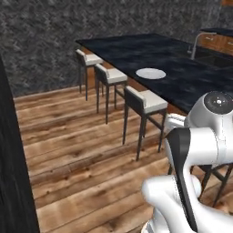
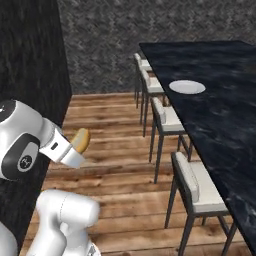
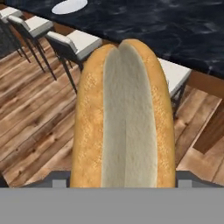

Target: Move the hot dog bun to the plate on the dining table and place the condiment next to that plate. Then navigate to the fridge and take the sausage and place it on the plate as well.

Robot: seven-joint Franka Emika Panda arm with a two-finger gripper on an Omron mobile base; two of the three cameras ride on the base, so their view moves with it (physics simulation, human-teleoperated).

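White Panda arm with dark joints

You see the arm (image 1: 191, 150) built of glossy white rounded shells, with a broad black band running down one link and a grey domed cap on the joint above it. From the right base view, your nearest joint carries a dark round face with a small pale marking, and the white wrist block shows a small dark slot.
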